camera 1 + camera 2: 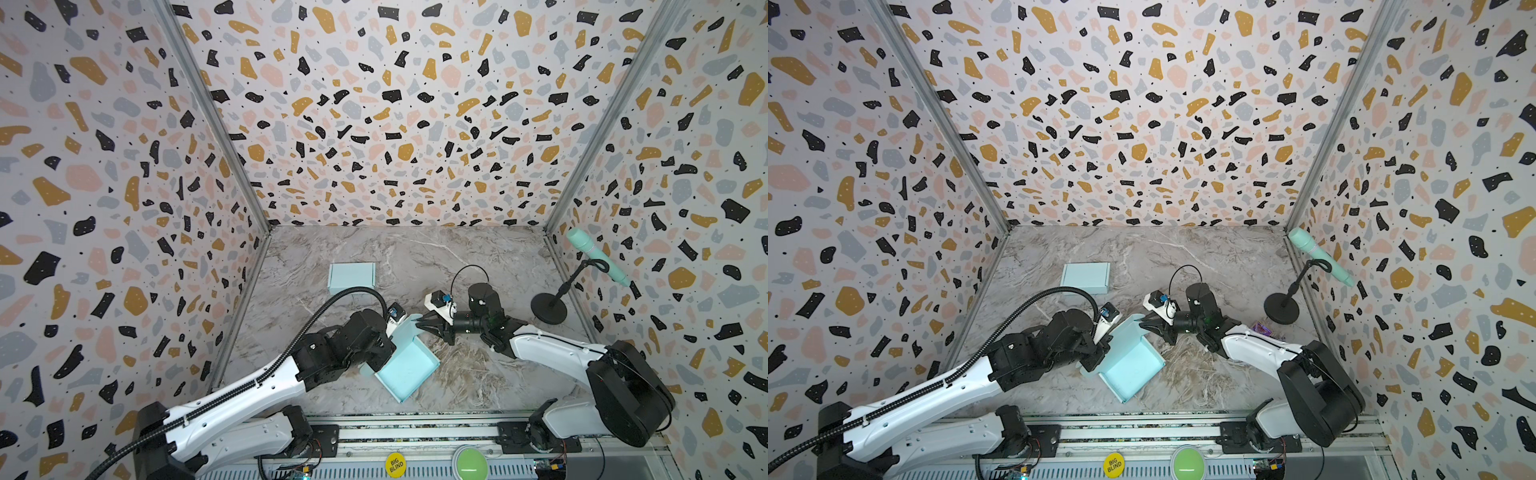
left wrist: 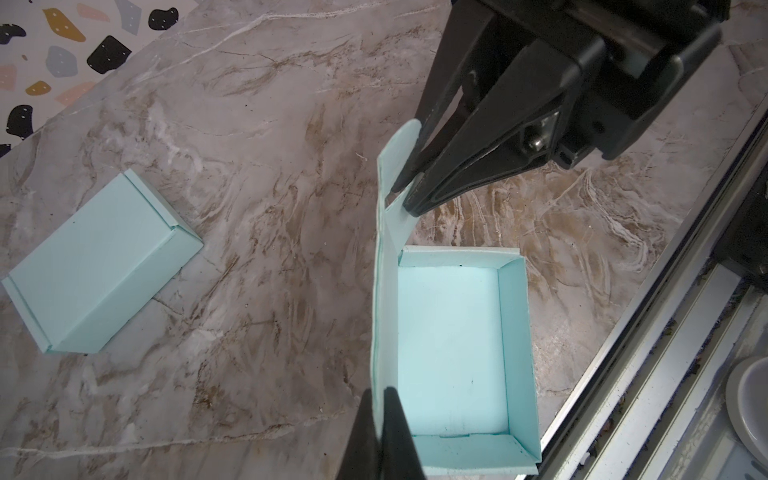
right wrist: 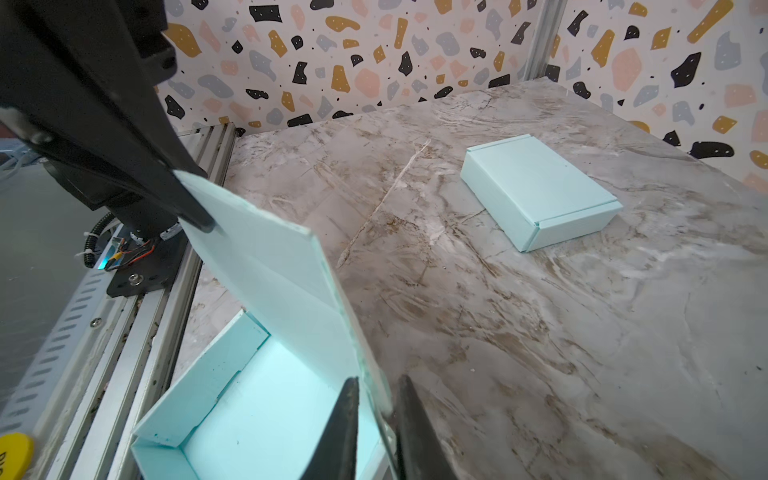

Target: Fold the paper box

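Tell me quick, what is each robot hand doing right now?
Left end effector: shut on the lid flap of the open paper box.
Right end effector: pinching the same flap's far end; firm grip cannot be told.

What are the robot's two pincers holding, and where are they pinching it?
Both pinch the raised lid flap of the open paper box. The left pincer clamps one end of the flap's edge; the right pincer grips the other end.

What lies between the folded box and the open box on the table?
Only bare marble table lies between the folded box and the open box, in the left wrist view.
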{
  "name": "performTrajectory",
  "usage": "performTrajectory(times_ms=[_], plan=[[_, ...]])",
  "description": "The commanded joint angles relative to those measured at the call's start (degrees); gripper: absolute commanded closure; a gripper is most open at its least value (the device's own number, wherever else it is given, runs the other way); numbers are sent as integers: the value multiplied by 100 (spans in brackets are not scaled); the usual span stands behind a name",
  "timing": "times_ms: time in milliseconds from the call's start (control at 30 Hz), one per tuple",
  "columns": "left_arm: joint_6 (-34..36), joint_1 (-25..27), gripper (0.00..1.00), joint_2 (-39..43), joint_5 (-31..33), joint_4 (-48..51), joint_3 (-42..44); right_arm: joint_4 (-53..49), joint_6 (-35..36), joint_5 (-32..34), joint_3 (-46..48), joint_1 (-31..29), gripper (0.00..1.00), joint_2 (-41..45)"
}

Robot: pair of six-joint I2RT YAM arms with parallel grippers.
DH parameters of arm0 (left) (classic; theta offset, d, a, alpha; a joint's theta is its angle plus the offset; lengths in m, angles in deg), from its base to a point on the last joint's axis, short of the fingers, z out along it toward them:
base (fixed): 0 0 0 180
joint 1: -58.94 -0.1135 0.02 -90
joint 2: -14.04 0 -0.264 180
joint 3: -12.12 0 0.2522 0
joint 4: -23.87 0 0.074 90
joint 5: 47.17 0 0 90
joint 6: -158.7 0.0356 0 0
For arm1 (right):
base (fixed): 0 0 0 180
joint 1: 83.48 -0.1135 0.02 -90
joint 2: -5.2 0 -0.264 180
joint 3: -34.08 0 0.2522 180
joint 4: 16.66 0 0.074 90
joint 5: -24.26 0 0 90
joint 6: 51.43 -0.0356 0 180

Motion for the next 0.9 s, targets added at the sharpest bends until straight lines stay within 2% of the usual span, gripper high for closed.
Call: performTrajectory(times_ms=[0,267,333,467,567,667,700,800,867], plan=[[62,-29,100,28,113,-147,-95,-197,112,-189,-211,-51,82,6],[83,-38,100,47,126,-186,-52,-205,130,-314,-227,-60,83,-54],[87,-38,100,71,130,-201,-34,-220,133,-308,-242,-55,86,-82],[84,-47,100,92,129,-230,10,-305,203,-258,-280,-63,98,-92],[20,-47,100,98,172,-296,27,-242,218,-160,-221,-52,100,12],[-277,-142,84,23,396,-517,95,-166,185,121,-106,-30,100,124],[-390,-205,74,-18,444,-606,135,-143,156,149,-67,11,100,149],[-772,-428,51,20,384,-1137,398,-135,2,145,0,164,100,210],[-1051,-652,42,146,180,-1618,683,-257,-74,220,-19,269,100,185]])
